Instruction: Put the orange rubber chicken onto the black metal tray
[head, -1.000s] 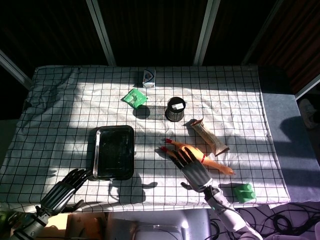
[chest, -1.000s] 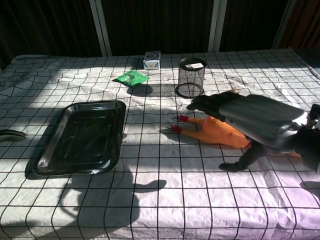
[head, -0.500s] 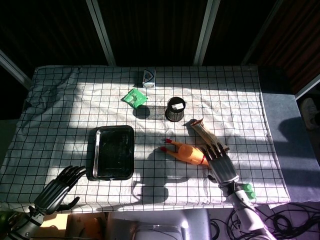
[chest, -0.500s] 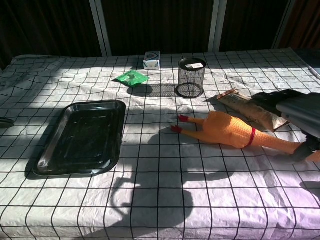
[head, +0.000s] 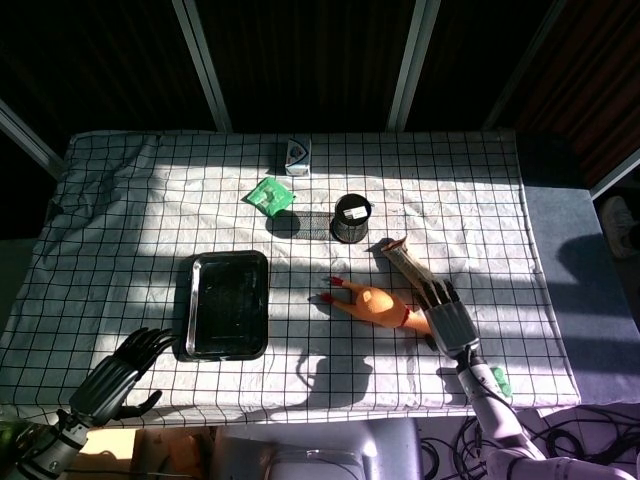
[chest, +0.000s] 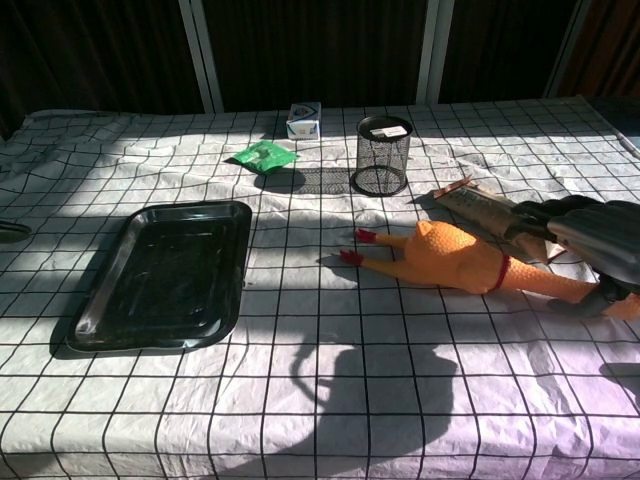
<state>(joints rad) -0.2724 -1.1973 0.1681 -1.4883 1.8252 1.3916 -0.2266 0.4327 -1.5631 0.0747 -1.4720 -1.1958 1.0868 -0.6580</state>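
The orange rubber chicken (head: 371, 301) (chest: 452, 263) lies on its side on the checked cloth, red feet toward the tray and neck pointing right. The black metal tray (head: 190, 300) (chest: 110, 300) sits empty to its left, about two grid squares away. My right hand (head: 449, 319) (chest: 588, 232) is down around the chicken's neck end with its fingers spread, holding nothing; the head end is hidden under it. My left hand (head: 118, 374) hangs off the table's near left edge, fingers loosely apart and empty.
A black mesh cup (head: 351, 218) (chest: 383, 155) stands behind the chicken. A brown wrapped bar (head: 404, 260) (chest: 482, 207) lies beside my right hand. A green packet (head: 270, 194) and a small box (head: 297, 157) lie further back. A green block (head: 498, 380) sits at the near right edge.
My right hand has slid right, from above the chicken's body to its neck end, uncovering the body. The left hand has drawn back slightly. The chicken has stayed put.
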